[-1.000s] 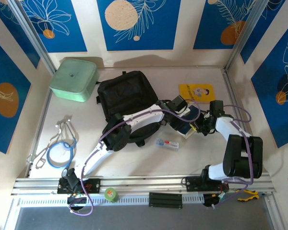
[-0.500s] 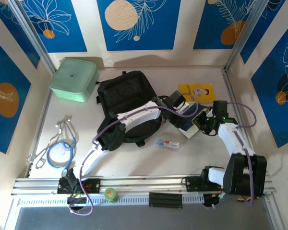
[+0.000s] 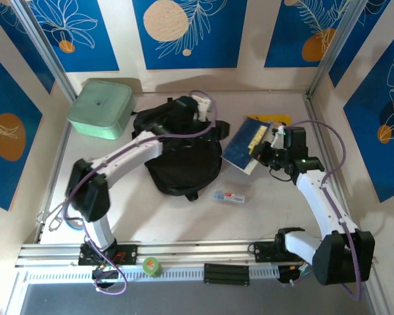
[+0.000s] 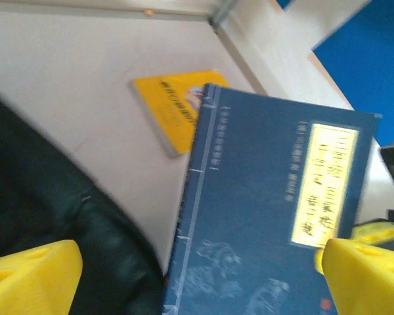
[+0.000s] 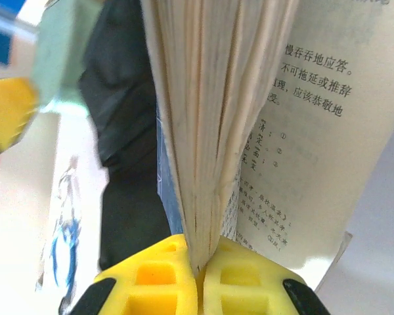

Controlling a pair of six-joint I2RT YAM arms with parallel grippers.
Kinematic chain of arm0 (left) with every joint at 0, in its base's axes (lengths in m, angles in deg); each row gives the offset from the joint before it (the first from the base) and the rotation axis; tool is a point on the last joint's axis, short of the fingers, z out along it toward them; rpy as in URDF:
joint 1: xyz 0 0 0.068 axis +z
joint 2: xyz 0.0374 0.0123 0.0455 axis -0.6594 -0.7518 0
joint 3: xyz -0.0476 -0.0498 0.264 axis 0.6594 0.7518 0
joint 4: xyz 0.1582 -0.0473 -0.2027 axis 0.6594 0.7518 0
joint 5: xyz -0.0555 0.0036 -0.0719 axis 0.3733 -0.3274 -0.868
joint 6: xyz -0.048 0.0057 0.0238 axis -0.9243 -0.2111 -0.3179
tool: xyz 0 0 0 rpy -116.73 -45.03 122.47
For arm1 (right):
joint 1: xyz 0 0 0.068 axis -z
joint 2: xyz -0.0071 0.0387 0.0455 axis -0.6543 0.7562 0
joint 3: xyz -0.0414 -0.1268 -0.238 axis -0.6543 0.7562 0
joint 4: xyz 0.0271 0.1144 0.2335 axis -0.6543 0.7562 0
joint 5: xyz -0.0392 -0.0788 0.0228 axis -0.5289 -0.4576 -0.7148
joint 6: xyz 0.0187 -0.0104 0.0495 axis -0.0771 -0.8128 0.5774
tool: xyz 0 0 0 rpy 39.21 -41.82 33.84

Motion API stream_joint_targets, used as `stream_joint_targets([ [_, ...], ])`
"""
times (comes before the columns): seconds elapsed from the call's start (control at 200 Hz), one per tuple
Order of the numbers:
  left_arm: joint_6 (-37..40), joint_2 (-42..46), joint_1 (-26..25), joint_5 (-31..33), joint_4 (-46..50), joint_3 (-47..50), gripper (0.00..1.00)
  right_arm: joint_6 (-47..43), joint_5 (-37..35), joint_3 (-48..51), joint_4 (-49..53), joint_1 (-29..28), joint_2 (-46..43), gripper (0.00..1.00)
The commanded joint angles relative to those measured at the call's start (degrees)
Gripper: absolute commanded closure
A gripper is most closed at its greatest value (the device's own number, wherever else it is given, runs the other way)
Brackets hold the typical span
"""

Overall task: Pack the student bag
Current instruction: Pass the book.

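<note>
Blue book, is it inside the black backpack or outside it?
Outside. The right hand grips the blue book by its pages, holding it beside the student bag.

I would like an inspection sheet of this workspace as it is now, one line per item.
Surface: pale table, things scattered on it.
Job's things: student bag lies at centre; blue book is held tilted beside it, not yet inside.
Clutter: mint-green box, yellow booklet, small white packet, green tape roll.
Grippers: left gripper open, near the bag's far edge; right gripper shut on the blue book's pages.
Cables: purple cables loop along both arms.
Surroundings: blue panels with leaf drawings.
</note>
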Motion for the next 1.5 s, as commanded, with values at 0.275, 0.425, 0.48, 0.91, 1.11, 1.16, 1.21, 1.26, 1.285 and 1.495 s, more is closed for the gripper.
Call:
stream_joint_targets([
  [0.275,-9.7,13.8,10.3,-16.9,-17.2,20.4,0.01,-11.3,16.7,-15.7,-8.6,-11.9,16.0,0.99],
  [0.425,-12.0,14.5,12.8,-19.4,-22.7,22.9,0.06,-12.6,20.1,-20.9,-6.8,-11.8,20.4,0.99],
  [0.48,-11.4,14.4,13.1,-19.6,-22.7,22.8,0.09,-12.9,21.5,-21.9,-6.5,-11.6,21.7,0.99],
  [0.91,-4.3,14.2,15.6,-21.1,-17.3,21.2,0.37,-17.9,23.8,-26.2,2.7,-11.0,26.4,0.98],
  [1.11,-5.2,11.9,16.2,-21.7,-18.5,21.3,0.59,-19.4,22.7,-26.0,5.6,-10.9,27.2,0.98],
  [1.16,-5.9,11.6,16.4,-21.0,-19.1,21.4,0.63,-18.9,21.6,-26.0,5.9,-10.8,27.5,0.98],
  [1.21,-7.4,11.1,16.7,-20.4,-20.0,21.8,0.71,-17.4,20.3,-26.1,6.0,-10.7,27.7,0.95],
  [1.26,-9.1,10.7,17.1,-20.0,-21.6,22.3,0.81,-15.2,19.2,-26.3,5.6,-10.5,28.0,0.89],
  [1.285,-10.1,10.4,17.3,-19.7,-22.3,22.5,0.85,-13.9,18.6,-26.2,5.1,-10.4,28.0,0.87],
  [1.495,-15.3,10.7,17.4,-13.3,-23.8,24.0,1.00,2.3,10.4,-21.2,-3.4,-10.7,24.2,0.44],
])
